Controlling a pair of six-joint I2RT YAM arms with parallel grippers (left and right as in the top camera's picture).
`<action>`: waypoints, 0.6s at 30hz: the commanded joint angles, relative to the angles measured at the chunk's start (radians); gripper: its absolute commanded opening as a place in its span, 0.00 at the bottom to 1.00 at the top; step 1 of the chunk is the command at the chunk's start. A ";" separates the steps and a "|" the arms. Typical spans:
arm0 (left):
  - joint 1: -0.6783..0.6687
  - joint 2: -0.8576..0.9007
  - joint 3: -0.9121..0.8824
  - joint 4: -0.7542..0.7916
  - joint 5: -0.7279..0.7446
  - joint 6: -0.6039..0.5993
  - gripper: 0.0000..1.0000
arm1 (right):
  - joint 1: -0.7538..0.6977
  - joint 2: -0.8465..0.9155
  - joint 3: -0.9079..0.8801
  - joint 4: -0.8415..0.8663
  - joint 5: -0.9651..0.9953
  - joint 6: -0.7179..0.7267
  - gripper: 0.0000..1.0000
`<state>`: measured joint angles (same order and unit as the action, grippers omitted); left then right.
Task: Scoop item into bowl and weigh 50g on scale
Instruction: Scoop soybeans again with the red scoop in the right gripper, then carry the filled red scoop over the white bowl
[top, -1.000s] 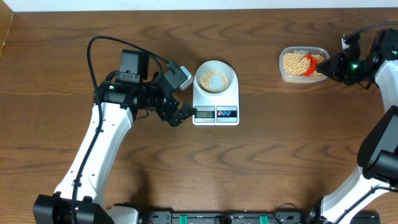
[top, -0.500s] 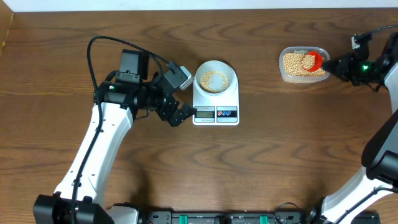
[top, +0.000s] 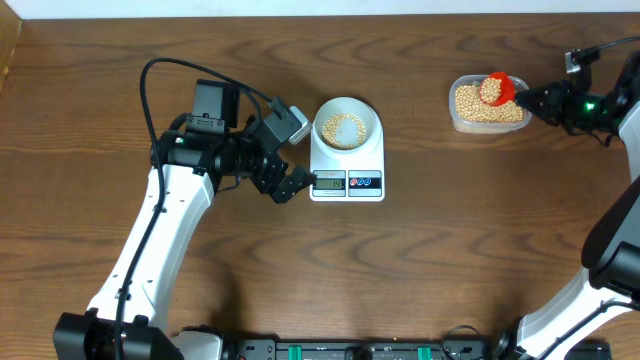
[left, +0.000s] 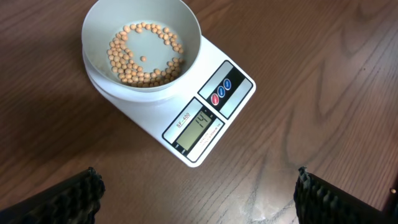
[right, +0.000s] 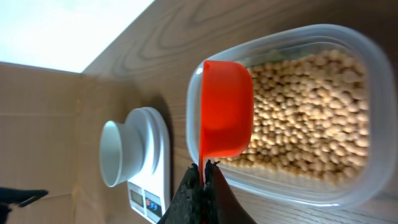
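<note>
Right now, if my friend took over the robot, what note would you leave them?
Left fingers: open, empty, beside the scale at its front-left corner.
Right fingers: shut on the handle of the red scoop, which is loaded and held over the clear container.
The bowl sits on the scale with a thin layer of beans; the display reads 14.
Done: first beans in.
Left: tip this scoop into the bowl, then repeat until it shows 50.
</note>
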<state>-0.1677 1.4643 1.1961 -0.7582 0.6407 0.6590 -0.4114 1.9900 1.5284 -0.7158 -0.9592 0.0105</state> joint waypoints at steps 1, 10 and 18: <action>-0.002 0.000 -0.009 -0.002 -0.005 0.014 1.00 | -0.006 0.012 -0.006 0.006 -0.127 -0.014 0.01; -0.002 0.000 -0.009 -0.002 -0.005 0.014 1.00 | 0.039 0.011 -0.006 0.019 -0.180 0.015 0.01; -0.002 0.000 -0.009 -0.002 -0.005 0.014 1.00 | 0.154 0.011 -0.005 0.108 -0.180 0.079 0.01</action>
<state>-0.1677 1.4643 1.1961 -0.7582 0.6407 0.6590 -0.3077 1.9900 1.5280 -0.6331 -1.0992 0.0467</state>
